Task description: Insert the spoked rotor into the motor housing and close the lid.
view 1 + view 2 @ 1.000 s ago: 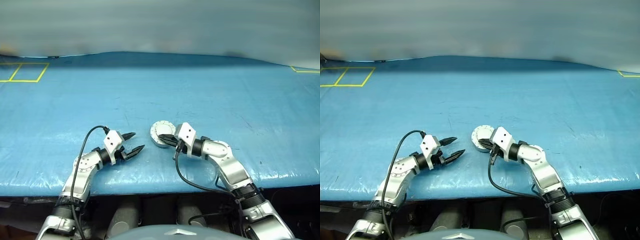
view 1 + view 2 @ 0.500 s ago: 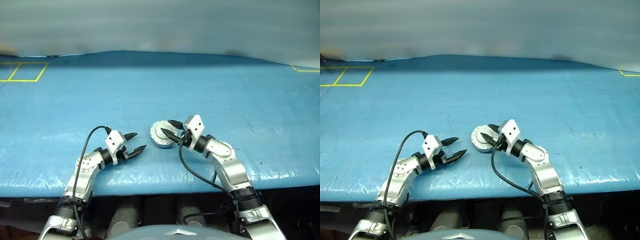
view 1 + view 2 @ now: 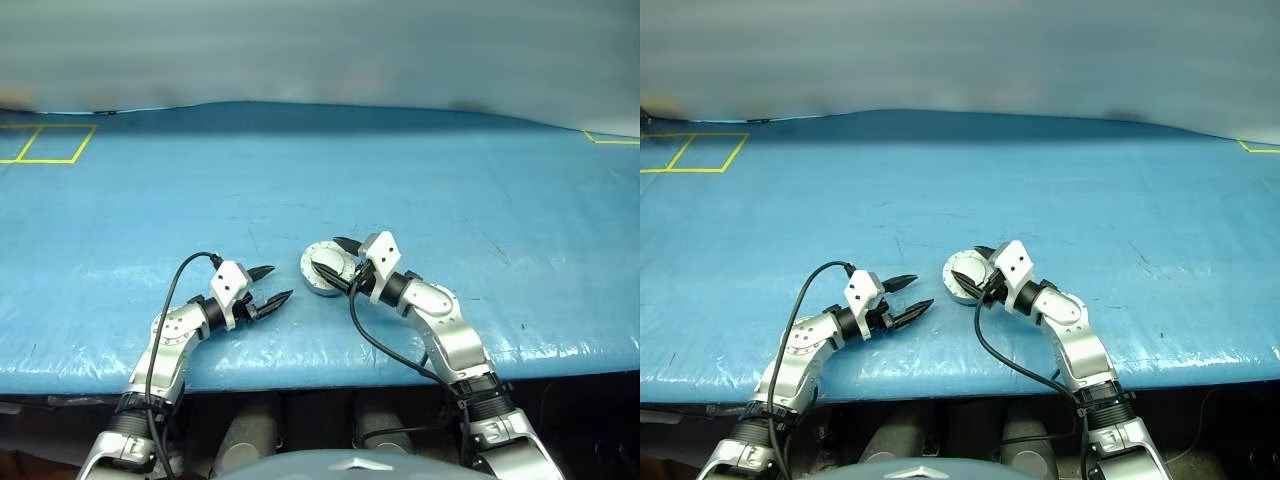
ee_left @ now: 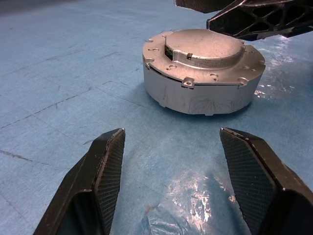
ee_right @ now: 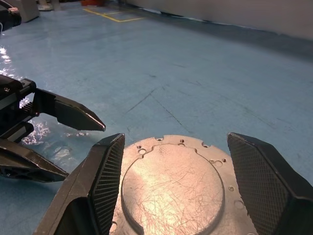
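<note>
Head cam: I see the motor housing (image 3: 322, 270) on the blue table (image 3: 420, 190), lid (image 4: 204, 47) down. Right gripper (image 3: 331, 262) spread open above it. Left wrist: left gripper (image 4: 171, 166) open, empty, near the housing. Right wrist: fingers (image 5: 105, 171) straddle the lid, apart.

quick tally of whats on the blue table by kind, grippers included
motor housing with its lid shut: 1
grippers, left gripper and right gripper, both open: 2
yellow floor-tape squares at the far left: 2
total: 5
</note>
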`<state>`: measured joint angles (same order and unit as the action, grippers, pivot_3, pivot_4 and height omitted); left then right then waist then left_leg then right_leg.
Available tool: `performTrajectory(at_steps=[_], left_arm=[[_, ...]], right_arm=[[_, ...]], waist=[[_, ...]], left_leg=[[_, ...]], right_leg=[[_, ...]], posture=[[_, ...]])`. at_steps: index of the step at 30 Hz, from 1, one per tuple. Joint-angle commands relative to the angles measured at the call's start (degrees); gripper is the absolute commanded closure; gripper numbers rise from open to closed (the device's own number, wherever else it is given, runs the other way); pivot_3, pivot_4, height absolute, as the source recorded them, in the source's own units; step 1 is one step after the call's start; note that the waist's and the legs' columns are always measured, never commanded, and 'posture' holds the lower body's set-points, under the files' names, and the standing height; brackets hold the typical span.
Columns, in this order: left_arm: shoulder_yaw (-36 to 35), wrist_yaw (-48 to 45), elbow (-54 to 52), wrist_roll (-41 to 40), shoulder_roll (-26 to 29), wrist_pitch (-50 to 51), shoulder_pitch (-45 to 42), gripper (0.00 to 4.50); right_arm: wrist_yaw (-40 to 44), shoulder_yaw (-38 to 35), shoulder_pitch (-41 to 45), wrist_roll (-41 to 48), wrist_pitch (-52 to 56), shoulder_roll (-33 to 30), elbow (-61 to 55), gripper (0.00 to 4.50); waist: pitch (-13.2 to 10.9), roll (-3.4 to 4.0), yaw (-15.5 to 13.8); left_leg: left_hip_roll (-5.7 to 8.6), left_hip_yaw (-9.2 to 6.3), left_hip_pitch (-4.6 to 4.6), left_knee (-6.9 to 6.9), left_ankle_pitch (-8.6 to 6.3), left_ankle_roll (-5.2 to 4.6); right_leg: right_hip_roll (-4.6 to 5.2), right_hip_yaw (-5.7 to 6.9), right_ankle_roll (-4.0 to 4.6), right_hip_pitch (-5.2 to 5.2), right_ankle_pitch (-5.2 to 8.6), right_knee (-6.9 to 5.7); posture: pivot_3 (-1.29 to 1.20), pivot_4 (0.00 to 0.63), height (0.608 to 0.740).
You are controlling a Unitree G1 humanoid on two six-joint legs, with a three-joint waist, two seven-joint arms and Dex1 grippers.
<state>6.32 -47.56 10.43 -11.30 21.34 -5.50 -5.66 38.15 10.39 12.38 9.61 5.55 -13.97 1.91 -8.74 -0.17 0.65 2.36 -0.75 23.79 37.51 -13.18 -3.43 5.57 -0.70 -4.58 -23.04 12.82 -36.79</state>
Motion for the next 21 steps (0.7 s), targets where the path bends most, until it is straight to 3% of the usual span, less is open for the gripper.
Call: performTrajectory(at_steps=[1, 5, 7, 13, 16, 21], left_arm=[[-0.88, 0.58, -2.2, -1.14, -0.7, -0.07, -0.7, 1.22], [-4.92, 1.84, -4.29, -8.76, -4.72, 3.48, -3.04, 1.22], [-5.06, 0.13, -4.16, -10.19, -4.58, 4.81, -4.06, 1.6], [-3.38, -3.5, -2.69, -10.13, -4.47, 5.64, -7.31, 3.52], [-1.16, -3.3, 0.47, -5.47, -3.59, 4.18, -9.37, 4.46], [1.21, -3.8, 5.27, -1.58, -3.49, 2.02, -12.2, 4.49]], right_arm=[[-0.15, -0.99, 0.76, 0.71, -1.08, 0.09, -1.61, 0.99], [-1.09, -2.93, 0.27, 2.69, -0.42, 0.8, -2.37, 0.99], [-0.07, -3.34, -0.69, 3.87, -0.5, 0.48, -3.37, 1.38], [-0.94, -4.59, -3.37, 5.13, -1.38, 0.51, -6.07, 3.29], [-2.25, -4.97, -5.04, 4.63, -1.87, 0.69, -7.15, 4.21], [-3.57, -5.51, -7.11, 4.67, -1.99, 0.66, -7.89, 4.23]], waist=[[0.0, 0.0, 0.0], [-0.04, -0.06, -0.16], [-0.04, -0.05, -0.08], [-0.04, -0.05, 0.0], [-0.04, -0.06, -0.13], [-0.05, -0.07, -0.06]], left_leg=[[0.0, 0.0, 0.0, 0.0, 0.0, 0.0], [0.0, -0.04, 0.04, 0.03, 0.0, 0.0], [0.0, -0.05, 0.04, 0.04, 0.0, 0.0], [0.04, -0.04, 0.03, 0.01, 0.0, -0.01], [0.03, -0.07, 0.01, 0.01, 0.01, -0.01], [0.05, -0.06, -0.03, 0.02, 0.02, -0.02]], right_leg=[[0.0, 0.0, 0.0, 0.0, 0.0, 0.0], [0.01, 0.04, -0.03, 0.0, -0.02, 0.0], [0.0, 0.05, -0.06, 0.01, -0.04, 0.0], [-0.26, 0.07, -0.07, 0.02, -0.04, 0.01], [-0.3, 0.1, -0.07, 0.07, -0.04, 0.0], [-0.33, 0.1, -0.07, 0.12, -0.03, 0.01]], posture=[[0.0, 0.15, 0.74], [0.0, 0.15, 0.74], [0.0, 0.15, 0.74], [0.0, 0.15, 0.74], [0.0, 0.15, 0.74], [0.0, 0.15, 0.74]])
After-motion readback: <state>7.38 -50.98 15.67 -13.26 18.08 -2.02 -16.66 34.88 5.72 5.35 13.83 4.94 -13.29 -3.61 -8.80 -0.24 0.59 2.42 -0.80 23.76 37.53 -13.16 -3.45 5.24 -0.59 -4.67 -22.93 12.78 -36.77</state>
